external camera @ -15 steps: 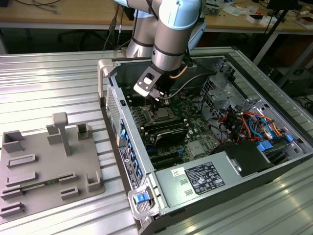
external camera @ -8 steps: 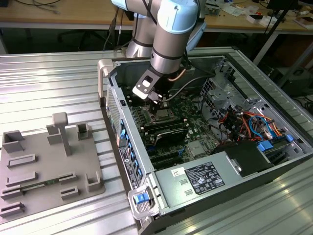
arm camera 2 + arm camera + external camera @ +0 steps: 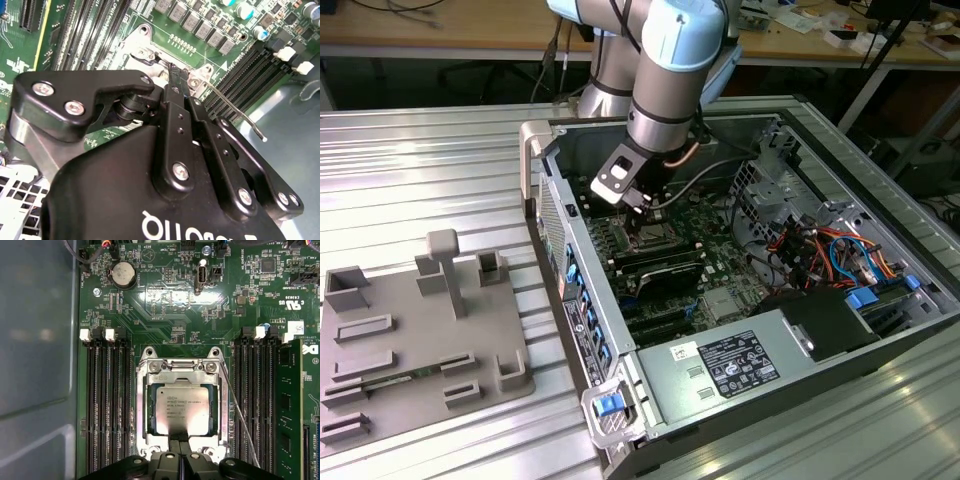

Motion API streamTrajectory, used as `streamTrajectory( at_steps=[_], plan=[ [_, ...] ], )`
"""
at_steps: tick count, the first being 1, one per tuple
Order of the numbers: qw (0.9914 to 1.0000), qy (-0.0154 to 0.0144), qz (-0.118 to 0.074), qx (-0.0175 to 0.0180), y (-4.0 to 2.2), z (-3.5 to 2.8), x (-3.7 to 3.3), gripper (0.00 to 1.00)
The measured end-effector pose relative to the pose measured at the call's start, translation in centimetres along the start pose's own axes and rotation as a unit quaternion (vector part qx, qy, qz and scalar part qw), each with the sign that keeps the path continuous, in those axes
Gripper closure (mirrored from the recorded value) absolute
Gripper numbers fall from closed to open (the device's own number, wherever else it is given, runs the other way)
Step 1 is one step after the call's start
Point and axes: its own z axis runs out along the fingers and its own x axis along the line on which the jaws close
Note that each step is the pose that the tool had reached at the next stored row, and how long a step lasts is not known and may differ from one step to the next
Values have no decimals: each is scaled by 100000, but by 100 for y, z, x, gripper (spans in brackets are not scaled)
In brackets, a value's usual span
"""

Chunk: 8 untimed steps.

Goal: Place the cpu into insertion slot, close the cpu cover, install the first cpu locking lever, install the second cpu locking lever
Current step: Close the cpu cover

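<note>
site: robotics lab | ribbed metal bench, open computer case, cluttered desks (cables strewn)

The exterior view stood off the arm, up high, looking down at a slant into the open computer case. The first wrist view looked straight down on the motherboard from just behind the fingers. The second wrist view sat closer, sighting along the gripper. Both wrist views shared the cpu cover just beyond the fingertips.
</note>
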Motion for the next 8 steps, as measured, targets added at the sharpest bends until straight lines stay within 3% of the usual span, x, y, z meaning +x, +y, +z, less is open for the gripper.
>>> streamTrajectory(
  at_steps=[8],
  plan=[
    [100000, -8, 6, 41, -2, -9, 1, 89]
  ],
)
